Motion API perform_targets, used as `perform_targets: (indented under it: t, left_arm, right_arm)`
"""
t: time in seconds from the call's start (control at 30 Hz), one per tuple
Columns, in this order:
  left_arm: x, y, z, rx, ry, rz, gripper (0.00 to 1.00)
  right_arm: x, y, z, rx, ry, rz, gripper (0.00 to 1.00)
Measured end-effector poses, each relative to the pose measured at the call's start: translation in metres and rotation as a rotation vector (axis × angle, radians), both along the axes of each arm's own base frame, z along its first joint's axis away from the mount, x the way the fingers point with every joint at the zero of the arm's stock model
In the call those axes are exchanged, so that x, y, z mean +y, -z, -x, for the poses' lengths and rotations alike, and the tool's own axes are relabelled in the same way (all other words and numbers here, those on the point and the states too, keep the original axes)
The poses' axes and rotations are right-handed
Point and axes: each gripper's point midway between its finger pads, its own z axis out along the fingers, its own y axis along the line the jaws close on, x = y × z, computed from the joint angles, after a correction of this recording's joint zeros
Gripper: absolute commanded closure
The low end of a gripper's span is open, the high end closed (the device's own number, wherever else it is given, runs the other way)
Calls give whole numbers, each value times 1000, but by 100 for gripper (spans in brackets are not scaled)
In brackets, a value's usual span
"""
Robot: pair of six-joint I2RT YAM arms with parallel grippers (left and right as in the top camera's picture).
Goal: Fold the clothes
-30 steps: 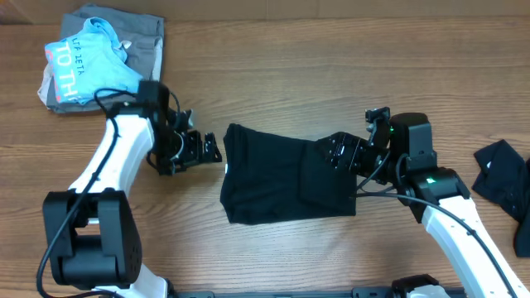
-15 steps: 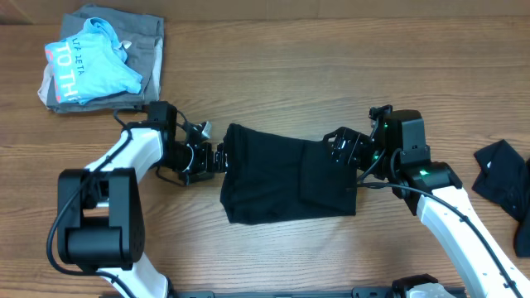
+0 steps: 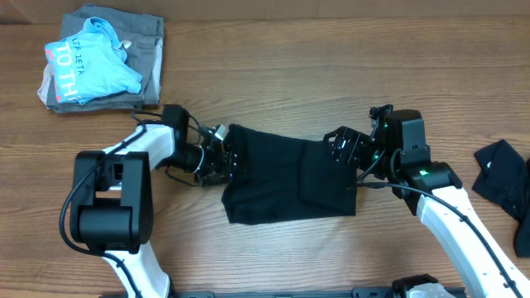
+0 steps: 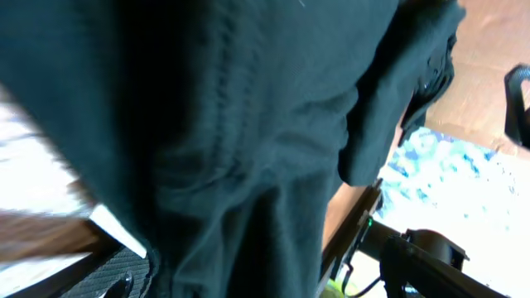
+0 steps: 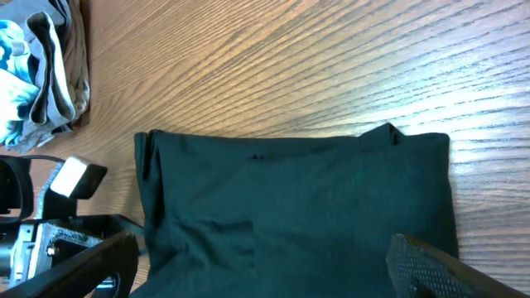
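Shirt (image 3: 277, 178) is lying limp & light, so pinching edge hems is looking best; right gripper (image 3: 342, 149) is hanging spread, left gripper (image 3: 222, 157) at left hem, can't tell if gripping.

The left claw (image 3: 222, 157) has slid right across the table (image 3: 331, 66) and now meets the black garment's (image 3: 286, 178) left edge. The right arm (image 3: 414, 157) has shifted slightly toward the garment.

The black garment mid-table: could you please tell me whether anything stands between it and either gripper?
Nothing visible does. The left gripper is already at the black garment's left edge, and the right gripper is well above its right end.
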Motion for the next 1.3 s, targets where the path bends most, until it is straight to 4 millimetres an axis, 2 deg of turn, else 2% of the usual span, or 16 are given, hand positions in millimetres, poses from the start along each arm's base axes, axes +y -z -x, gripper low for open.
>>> perform_targets:
  t: [0.13,0.2,0.27,0.37,0.4,0.47,0.5,0.6,0.8,0.9,1.0,1.2,1.3]
  left_arm:
    - [-11,-1,5,-1,33,6,7]
    - [-16,0,6,-1,44,2,16]
    - [-19,3,7,-1,51,-17,21]
    - [-23,7,9,-2,63,-46,43]
    - [-24,10,8,-9,68,-58,53]
    - [-24,15,9,-11,72,-81,76]
    - [-23,19,9,-5,66,-96,96]
    - [-20,28,10,10,63,-123,96]
    - [-18,29,11,33,53,-142,96]
    - [-8,28,14,76,44,-193,96]
    - [13,28,14,129,18,-274,96]
    - [87,23,-6,194,-79,-496,96]
    - [120,15,-14,220,-112,-597,96]
  right_arm:
    - [0,-1,-1,-5,0,-1,0]
    - [0,-1,-1,-6,1,-2,0]
    - [0,-1,-1,-6,1,-2,0]
    - [0,-1,-1,-6,1,-2,0]
    - [0,-1,-1,-6,1,-2,0]
    - [0,-1,-1,-6,1,-1,0]
    - [0,-1,-1,-7,1,-1,0]
    - [0,-1,-1,-6,1,-1,0]
    - [0,-1,-1,-6,1,-1,0]
    - [0,-1,-1,-5,3,2,0]
    - [-2,1,-1,-1,9,9,0]
    - [-4,1,-2,-3,17,19,0]
    - [-4,1,-1,-2,17,19,0]
